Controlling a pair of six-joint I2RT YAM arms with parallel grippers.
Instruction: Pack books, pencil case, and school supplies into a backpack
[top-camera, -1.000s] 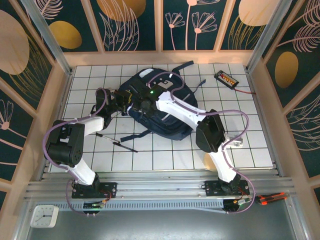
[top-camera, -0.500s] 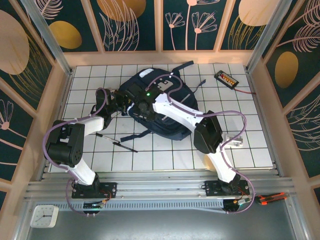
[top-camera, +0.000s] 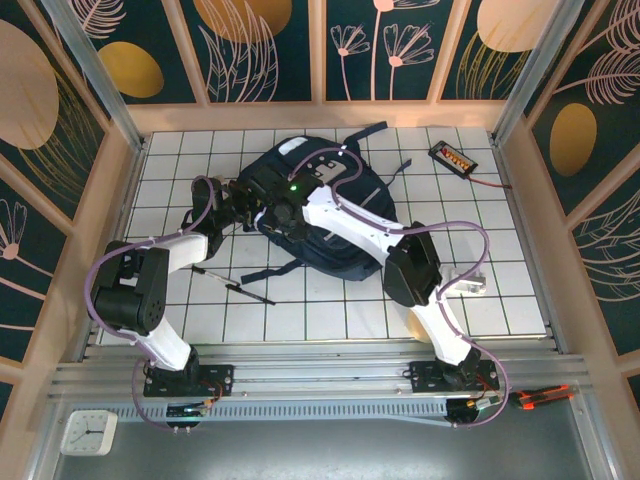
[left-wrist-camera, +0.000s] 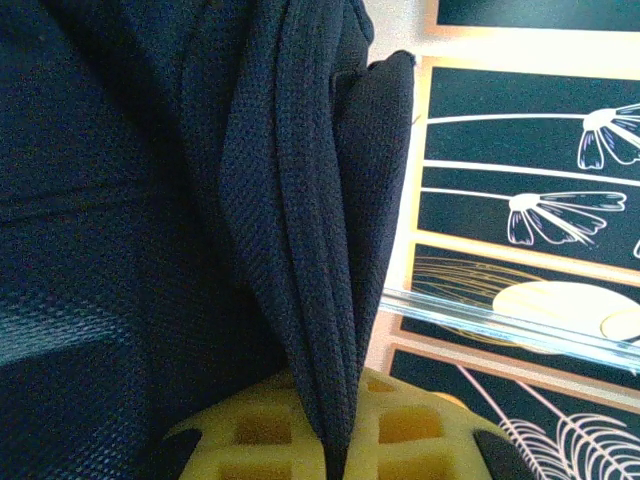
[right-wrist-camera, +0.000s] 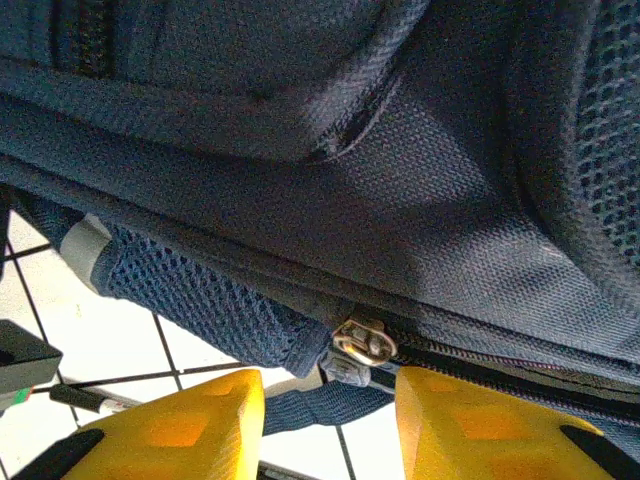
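**Entry: backpack packing, stage unfinished**

- **Backpack** (top-camera: 335, 262): navy, lying flat at the far centre of the white tiled table (top-camera: 480, 320). Both arms work at its left end.
- **Left gripper** (top-camera: 247, 200): clamped tight on a fold of navy fabric (left-wrist-camera: 310, 250), which rises from between the yellow fingers in the left wrist view.
- **Right gripper** (top-camera: 278, 215): jaws apart and holding nothing. In the right wrist view the metal zip slider (right-wrist-camera: 362, 345) sits just beyond the gap between the fingers (right-wrist-camera: 180, 425), next to a mesh side pocket (right-wrist-camera: 200, 300).
- **Pen** (top-camera: 232, 286): thin and black, lying on the tiles outside the bag, between the left forearm and a trailing strap (top-camera: 290, 266). It is not yet packed.
- **Books, pencil case, teal pad**: whereabouts cannot be told; whether they are inside the bag is hidden.
- **Progress (judged)**: zip handling is in hand, with one arm bracing the cloth and the other lined up on the slider. At least the pen is left to go in.
- **Room**: the near half and right side of the table are open. A black device with orange buttons (top-camera: 452, 156) sits at the far right corner, well apart from the bag. Panel walls enclose the far, left and right edges. The tight spot is the bag's left end — the two wrists are close together, with the strap and pen just below.
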